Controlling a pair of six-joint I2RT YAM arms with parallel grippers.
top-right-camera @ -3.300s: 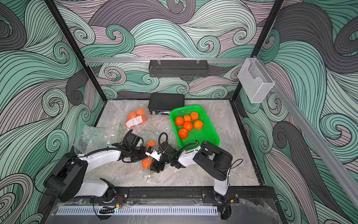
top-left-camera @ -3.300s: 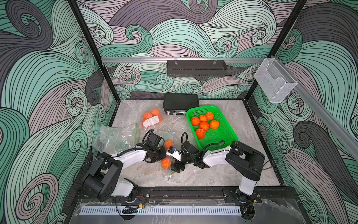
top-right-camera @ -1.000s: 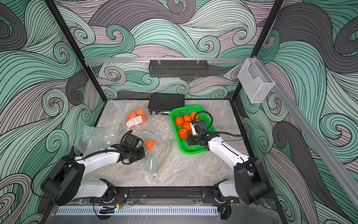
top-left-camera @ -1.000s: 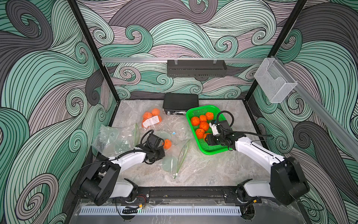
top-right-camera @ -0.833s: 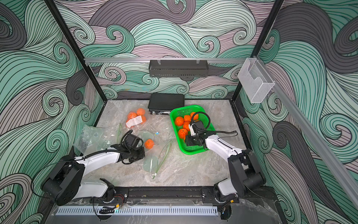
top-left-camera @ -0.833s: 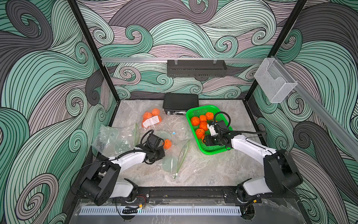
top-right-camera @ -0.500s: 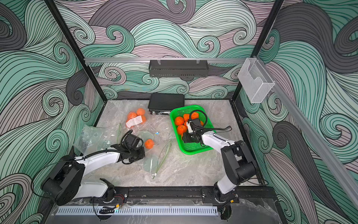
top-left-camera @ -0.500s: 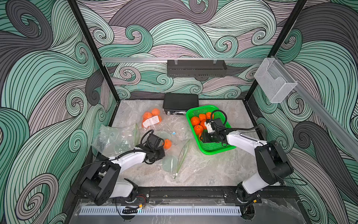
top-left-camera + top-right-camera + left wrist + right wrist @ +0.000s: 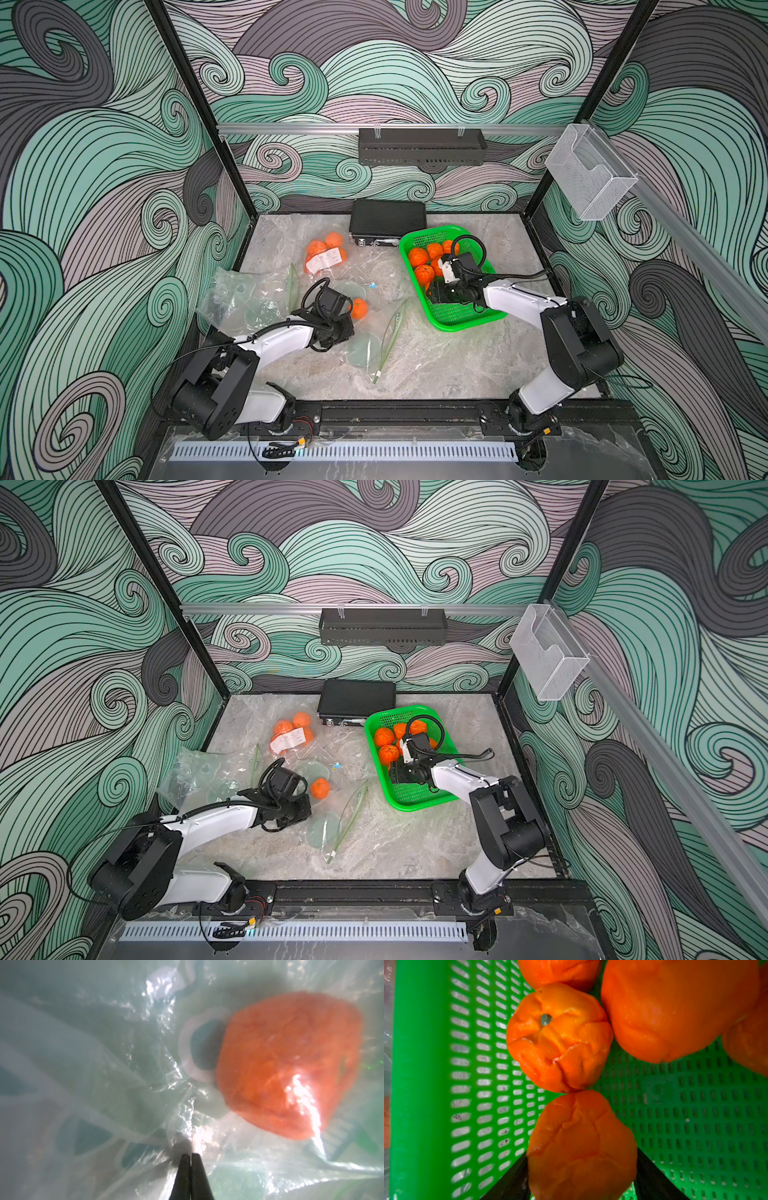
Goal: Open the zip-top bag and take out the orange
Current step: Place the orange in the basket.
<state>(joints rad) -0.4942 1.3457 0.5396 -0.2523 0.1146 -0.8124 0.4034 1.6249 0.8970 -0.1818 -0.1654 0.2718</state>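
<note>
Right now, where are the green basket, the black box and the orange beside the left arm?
green basket (image 9: pixel 459 315): a top view, bare floor.
black box (image 9: pixel 388 217): a top view, lid.
orange (image 9: pixel 358 308): a top view, its middle.

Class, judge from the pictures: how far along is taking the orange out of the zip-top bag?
Done: loose oranges lie in the green perforated plastic basket. In hand: the right gripper has a wrinkled orange between its jaws inside it, grip unclear; the left gripper pinches a clear plastic zip-top bag. Remaining: the orange inside that bag.
</note>
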